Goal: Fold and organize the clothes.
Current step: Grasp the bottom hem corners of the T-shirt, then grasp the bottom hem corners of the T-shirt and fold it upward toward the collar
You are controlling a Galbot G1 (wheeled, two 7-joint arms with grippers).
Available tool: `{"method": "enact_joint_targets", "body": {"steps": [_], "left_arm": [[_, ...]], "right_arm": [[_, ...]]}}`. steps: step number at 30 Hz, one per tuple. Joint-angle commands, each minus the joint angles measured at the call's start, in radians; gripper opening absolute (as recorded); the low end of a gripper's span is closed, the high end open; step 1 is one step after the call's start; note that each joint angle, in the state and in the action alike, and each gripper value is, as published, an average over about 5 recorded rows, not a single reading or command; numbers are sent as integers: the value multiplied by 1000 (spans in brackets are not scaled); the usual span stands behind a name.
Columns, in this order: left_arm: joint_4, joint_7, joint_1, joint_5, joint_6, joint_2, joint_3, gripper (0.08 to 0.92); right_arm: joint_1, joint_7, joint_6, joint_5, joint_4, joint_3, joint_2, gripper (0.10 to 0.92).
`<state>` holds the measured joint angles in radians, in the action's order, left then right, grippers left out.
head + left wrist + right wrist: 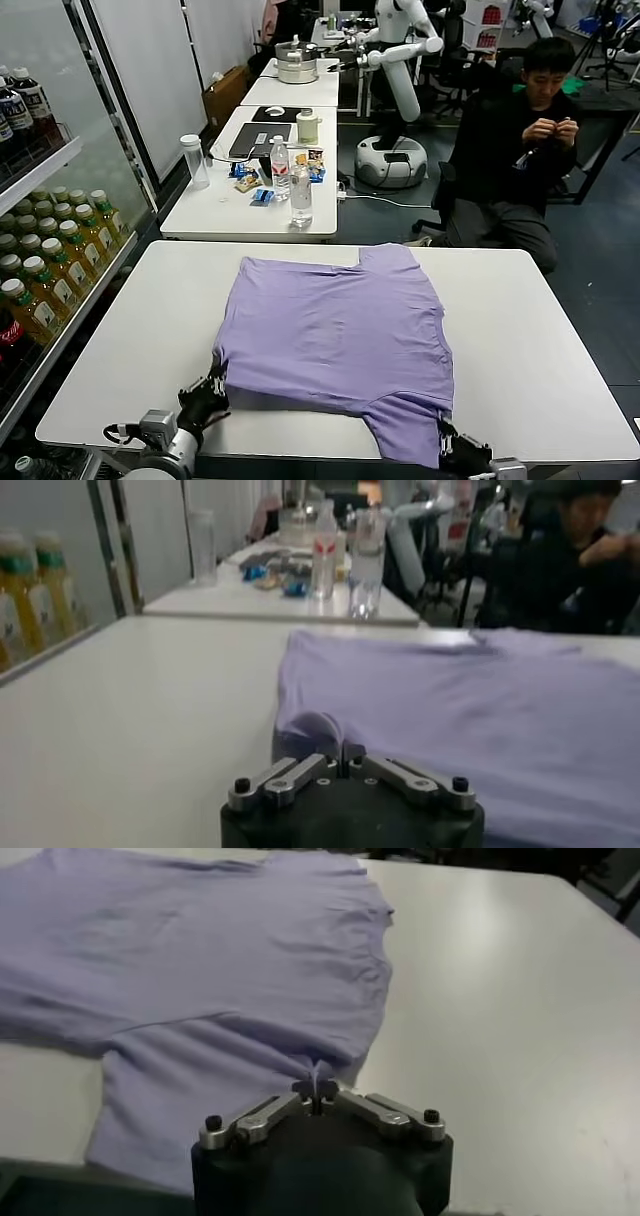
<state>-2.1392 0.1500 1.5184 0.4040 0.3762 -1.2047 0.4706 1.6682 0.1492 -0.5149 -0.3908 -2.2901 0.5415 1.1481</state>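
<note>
The lavender T-shirt lies across the middle of the white table, spread out, with a sleeve reaching the near edge. My left gripper is at the shirt's near left corner, shut on a pinch of its fabric, as the left wrist view shows. My right gripper is at the near right corner by the table's front edge, shut on the shirt's edge, also seen in the right wrist view. The shirt fills much of both wrist views.
A second table behind holds water bottles, a cup and snacks. Shelves of drink bottles stand at the left. A seated person in black and another robot are beyond the table.
</note>
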Motion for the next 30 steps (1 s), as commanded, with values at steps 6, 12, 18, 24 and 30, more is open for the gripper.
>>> {"method": "enact_joint_targets", "body": {"steps": [6,12,18,24,30], "left_arm": [[100,-17,-189,79,-108,110,-20,100],[228,-8,-291,33,-108,121,-83,100],[337,7,-367,-15,-103,107,-138,100],[424,27,-421,-51,-81,93,-172,100],[443,39,-428,-58,-71,78,-182,106]], "right_arm": [[-361,1,23,-96,138,-29,-105,114],[-531,2,11,-86,311,-125,-127,114],[-620,-4,8,-46,411,-195,-117,114],[-657,-16,10,11,466,-239,-88,114],[-637,-26,-21,79,474,-267,-53,178]]}}
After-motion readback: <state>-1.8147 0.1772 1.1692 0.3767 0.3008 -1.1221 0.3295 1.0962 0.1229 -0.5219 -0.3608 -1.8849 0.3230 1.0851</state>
